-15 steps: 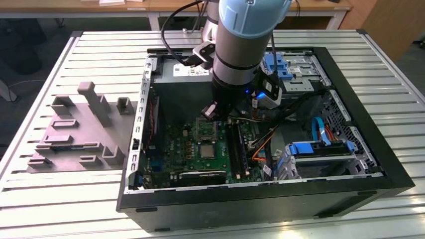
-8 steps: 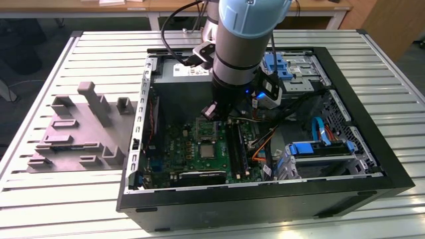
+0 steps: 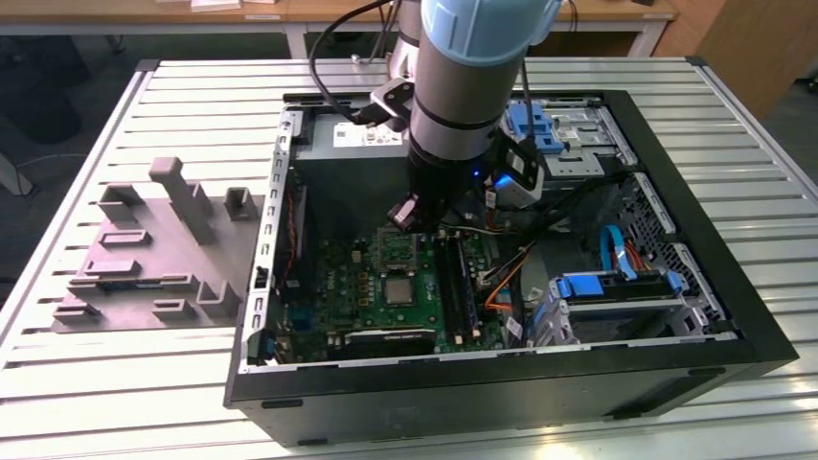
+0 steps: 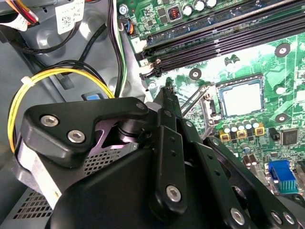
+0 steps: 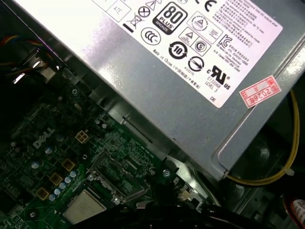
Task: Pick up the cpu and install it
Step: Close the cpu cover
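Black linkage of the gripper [image 4: 167,95], whose grip I could not tell, hung near the seated cpu [image 4: 241,98]; any stray descent risked striking its socket.

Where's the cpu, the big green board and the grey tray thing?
cpu [image 4: 241,98], second wrist view, middle of its pale top.
green board [image 3: 371,292], exterior view, bare patch beside the socket.
grey tray [image 3: 134,268], exterior view, flat part below the posts.
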Robot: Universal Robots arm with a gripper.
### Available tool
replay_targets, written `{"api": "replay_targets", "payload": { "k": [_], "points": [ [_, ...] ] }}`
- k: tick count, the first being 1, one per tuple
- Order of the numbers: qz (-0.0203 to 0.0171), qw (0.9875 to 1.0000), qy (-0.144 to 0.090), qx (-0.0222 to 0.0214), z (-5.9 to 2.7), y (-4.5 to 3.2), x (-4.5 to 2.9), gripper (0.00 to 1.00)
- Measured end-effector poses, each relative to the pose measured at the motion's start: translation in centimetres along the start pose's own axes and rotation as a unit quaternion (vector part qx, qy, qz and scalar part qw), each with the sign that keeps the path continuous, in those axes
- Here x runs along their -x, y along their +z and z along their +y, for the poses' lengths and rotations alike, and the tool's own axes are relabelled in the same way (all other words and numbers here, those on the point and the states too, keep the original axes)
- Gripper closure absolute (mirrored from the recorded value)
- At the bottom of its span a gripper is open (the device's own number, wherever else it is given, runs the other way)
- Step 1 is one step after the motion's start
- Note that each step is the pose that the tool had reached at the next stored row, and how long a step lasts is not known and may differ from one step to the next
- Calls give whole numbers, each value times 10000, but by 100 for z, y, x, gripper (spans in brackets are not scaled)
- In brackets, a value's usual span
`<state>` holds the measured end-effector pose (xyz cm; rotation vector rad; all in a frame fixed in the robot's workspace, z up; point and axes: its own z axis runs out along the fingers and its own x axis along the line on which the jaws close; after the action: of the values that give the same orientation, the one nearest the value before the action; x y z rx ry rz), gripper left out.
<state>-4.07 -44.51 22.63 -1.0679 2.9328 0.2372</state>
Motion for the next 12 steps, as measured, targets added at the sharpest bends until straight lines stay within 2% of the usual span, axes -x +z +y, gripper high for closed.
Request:
{"api": "replay_targets", "payload": {
  "k": [12],
  "points": [
    [3, 10000, -5, -3, 0, -2, 0, 89]
  ]
}}
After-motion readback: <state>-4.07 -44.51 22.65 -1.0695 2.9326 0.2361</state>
